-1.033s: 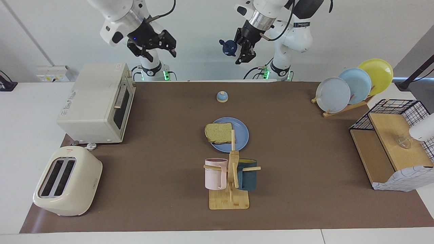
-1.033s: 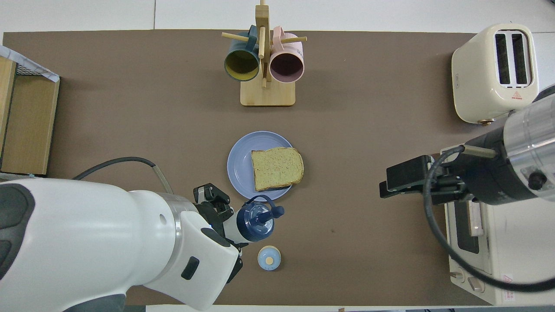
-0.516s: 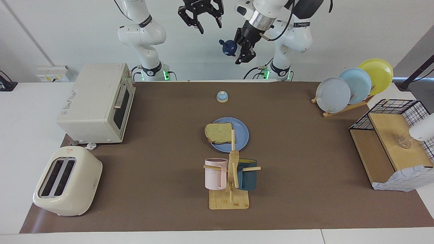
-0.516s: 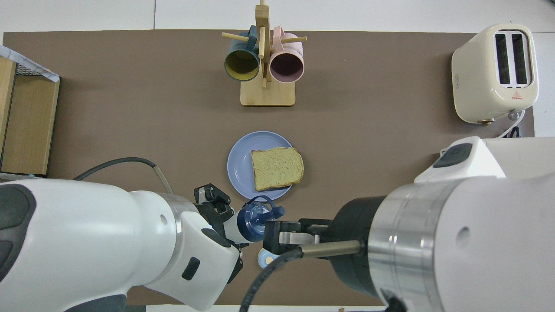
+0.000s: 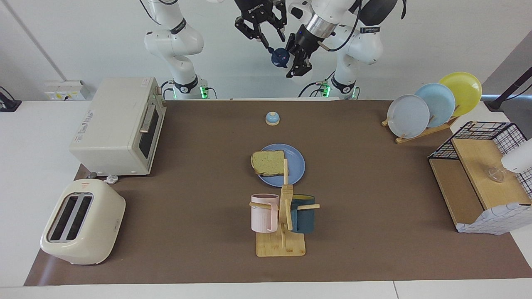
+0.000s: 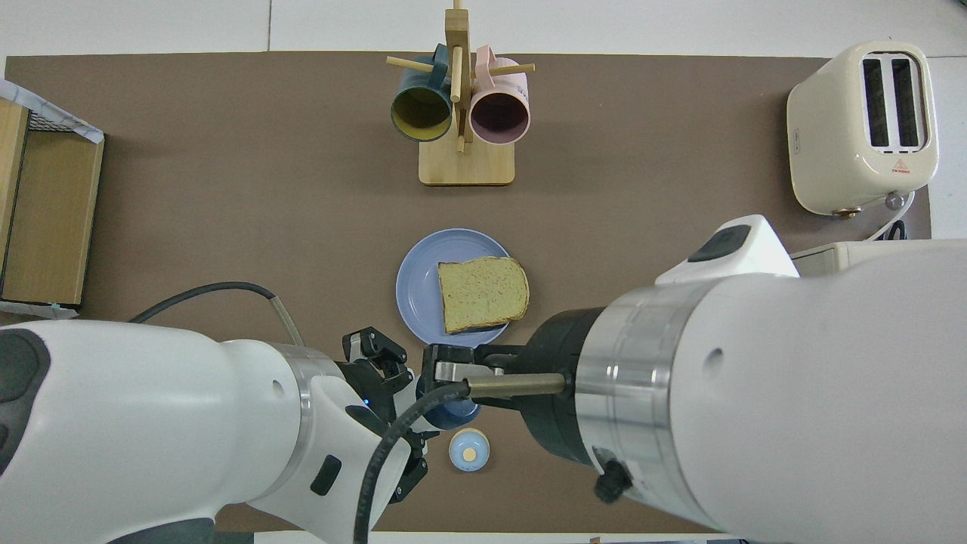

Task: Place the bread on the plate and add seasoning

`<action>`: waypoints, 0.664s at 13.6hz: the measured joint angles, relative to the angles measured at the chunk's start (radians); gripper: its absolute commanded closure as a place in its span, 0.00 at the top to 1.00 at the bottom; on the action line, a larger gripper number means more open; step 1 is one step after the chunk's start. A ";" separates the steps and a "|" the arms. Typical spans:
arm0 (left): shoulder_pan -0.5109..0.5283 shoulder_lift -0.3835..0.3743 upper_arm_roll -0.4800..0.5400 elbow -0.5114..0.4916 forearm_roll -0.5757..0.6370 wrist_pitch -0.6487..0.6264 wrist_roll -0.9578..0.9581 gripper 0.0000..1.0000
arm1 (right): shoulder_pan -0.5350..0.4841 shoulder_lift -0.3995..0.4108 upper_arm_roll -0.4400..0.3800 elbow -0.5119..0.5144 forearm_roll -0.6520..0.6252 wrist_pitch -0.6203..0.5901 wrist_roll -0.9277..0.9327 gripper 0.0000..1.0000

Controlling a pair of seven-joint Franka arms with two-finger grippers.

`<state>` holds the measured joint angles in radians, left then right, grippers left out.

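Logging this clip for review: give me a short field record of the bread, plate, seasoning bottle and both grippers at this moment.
bread: slice lies on the plate, overhanging the rim toward the right arm's end
plate: blue plate mid-table, between the bell and the mug rack
seasoning: bottle held up in the air, navy cap pointing toward the right gripper
left gripper: shut on the bottle's body, raised near the robots' edge of the table
right gripper: at the bottle's cap, fingers around its tip; grip not confirmed
seasoning added: not yet
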<state>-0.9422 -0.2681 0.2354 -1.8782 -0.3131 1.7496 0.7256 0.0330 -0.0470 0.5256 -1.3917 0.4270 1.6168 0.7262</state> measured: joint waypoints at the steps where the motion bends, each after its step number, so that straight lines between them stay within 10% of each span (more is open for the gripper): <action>1: 0.000 -0.004 0.000 -0.007 -0.003 0.004 0.010 0.00 | 0.000 0.002 0.000 -0.002 -0.003 -0.003 -0.011 0.50; 9: 0.000 -0.011 0.000 -0.021 -0.026 0.020 0.029 0.00 | -0.001 0.003 -0.002 -0.003 -0.025 -0.052 -0.089 0.39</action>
<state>-0.9422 -0.2791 0.2358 -1.8990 -0.3387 1.7697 0.7548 0.0318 -0.0444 0.5236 -1.3943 0.4018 1.5647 0.6372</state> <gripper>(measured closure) 0.590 0.573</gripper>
